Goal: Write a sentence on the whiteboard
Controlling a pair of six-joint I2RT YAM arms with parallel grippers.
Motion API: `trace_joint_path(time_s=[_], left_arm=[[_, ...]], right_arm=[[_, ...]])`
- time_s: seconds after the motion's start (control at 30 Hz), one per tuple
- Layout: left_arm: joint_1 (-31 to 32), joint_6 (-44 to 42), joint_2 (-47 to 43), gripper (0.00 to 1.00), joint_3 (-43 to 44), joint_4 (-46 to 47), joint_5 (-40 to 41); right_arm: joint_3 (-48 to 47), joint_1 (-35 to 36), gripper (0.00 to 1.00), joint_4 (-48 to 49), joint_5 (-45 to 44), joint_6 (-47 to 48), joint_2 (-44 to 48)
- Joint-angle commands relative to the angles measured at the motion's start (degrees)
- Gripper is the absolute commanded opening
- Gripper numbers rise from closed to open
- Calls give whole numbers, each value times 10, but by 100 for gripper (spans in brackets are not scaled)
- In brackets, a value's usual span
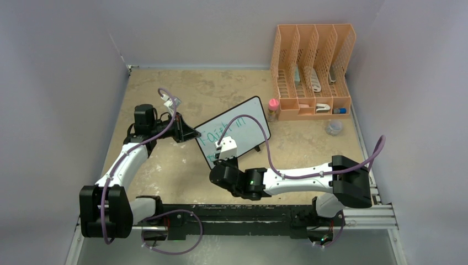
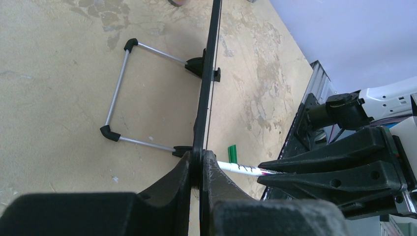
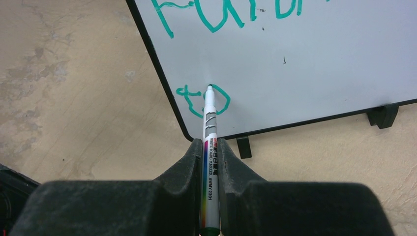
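Observation:
The whiteboard stands tilted on the tan table, propped on its wire stand. The sentence is in green: a top line and, below it, a "t" and an "o". My left gripper is shut on the whiteboard's left edge, which the left wrist view shows edge-on. My right gripper is shut on a white marker. The marker's tip touches the board at the top of the "o". From above, the right gripper sits at the board's lower left corner.
An orange file organizer stands at the back right. A pink-capped small bottle stands at its front left corner and a small clear cup sits in front of it. A small green piece shows just beyond the marker. Grey walls enclose the table.

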State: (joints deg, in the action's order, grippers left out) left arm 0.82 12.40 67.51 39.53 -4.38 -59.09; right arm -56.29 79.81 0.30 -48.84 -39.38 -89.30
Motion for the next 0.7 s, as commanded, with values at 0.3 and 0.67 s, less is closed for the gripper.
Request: trace_joint_path(time_s=[0.3,0.67], left_arm=[[8,-14,4,0,9,-18,20],[8,-15,5,0,10,-20,23]], right_arm=[[4,-5,0,-1,11,-22,32],[26,-8,0,-2,-3,-25,61]])
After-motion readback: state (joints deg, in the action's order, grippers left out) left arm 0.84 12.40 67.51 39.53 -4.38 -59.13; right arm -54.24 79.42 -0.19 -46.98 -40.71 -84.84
